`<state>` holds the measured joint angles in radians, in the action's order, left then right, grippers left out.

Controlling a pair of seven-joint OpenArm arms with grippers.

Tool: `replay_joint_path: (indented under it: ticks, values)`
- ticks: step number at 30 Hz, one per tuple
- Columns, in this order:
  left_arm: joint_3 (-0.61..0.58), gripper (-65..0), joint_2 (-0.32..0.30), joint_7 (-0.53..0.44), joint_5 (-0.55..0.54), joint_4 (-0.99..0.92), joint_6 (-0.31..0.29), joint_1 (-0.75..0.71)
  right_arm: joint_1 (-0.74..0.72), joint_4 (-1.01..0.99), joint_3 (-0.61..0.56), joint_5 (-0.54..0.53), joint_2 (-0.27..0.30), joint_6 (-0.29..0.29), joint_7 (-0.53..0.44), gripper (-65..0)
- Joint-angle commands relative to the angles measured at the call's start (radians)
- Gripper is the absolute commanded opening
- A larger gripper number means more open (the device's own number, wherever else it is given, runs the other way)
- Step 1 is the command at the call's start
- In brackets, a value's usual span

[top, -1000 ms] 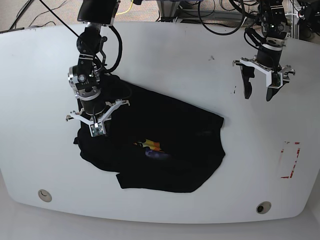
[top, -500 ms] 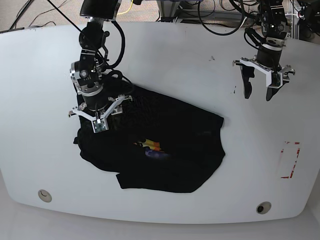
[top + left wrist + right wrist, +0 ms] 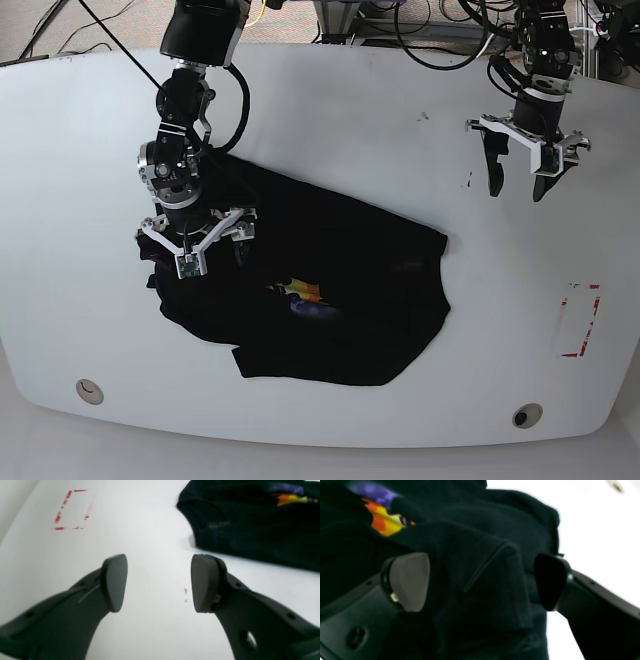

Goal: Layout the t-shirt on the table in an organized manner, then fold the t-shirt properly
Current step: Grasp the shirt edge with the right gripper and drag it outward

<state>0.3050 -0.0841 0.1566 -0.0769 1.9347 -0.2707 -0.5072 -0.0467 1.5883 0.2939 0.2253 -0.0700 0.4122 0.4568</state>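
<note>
The black t-shirt point(image 3: 340, 290) lies crumpled in a rough heap on the white table point(image 3: 80, 180), with a bit of its yellow-orange and purple print point(image 3: 305, 295) showing. My right gripper point(image 3: 197, 248) hovers open over the shirt's left edge. In the right wrist view its fingers point(image 3: 410, 580) straddle a folded hem of the t-shirt point(image 3: 485, 567) without holding it, and the print point(image 3: 382, 522) shows at top left. My left gripper point(image 3: 516, 190) hangs open over bare table at the far right. In the left wrist view the left gripper point(image 3: 160, 582) is empty and the t-shirt point(image 3: 250, 530) lies ahead to the right.
Red tape marks point(image 3: 582, 320) sit near the right edge, also the red tape marks point(image 3: 71, 510). Two round holes point(image 3: 89, 391) point(image 3: 527, 414) lie near the front edge. Dark specks point(image 3: 468, 182) dot the table by the left gripper. Cables point(image 3: 440, 30) run behind the table.
My right gripper has gone from shut to wide open, letting go of the shirt's left edge, and has shifted slightly. The left arm has not moved.
</note>
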Motion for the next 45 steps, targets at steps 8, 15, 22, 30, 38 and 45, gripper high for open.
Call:
replay_joint_path:
  ticks: [8,15,22,30,38,45]
  values:
    - [0.004,-27.1,-0.004,-0.03,0.019,0.018,0.0,0.0,-0.046,-0.067,-0.002,-0.171,0.034,0.001,-0.023,-21.2]
    - [0.004,-27.1,-0.004,-0.03,0.019,0.016,0.0,0.0,-0.046,-0.073,-0.003,-0.212,0.035,0.001,-0.023,-49.1]
    - [0.004,-27.1,-0.004,-0.03,0.019,0.015,0.0,0.0,-0.041,-0.072,-0.005,-0.212,0.035,0.001,-0.023,-64.4]
    - [0.004,-27.1,-0.004,-0.03,0.019,0.015,0.0,0.005,0.011,0.008,-0.005,-0.214,0.035,0.003,-0.023,-65.0]
    - [0.003,-27.1,-0.004,-0.03,0.019,0.012,0.0,0.008,0.17,0.221,-0.003,-0.214,0.035,0.003,0.023,-65.0]
    - [-0.022,-27.1,-0.004,-0.03,0.019,-0.002,0.0,0.017,0.333,0.398,-0.002,-0.215,0.035,0.026,0.056,-65.0]
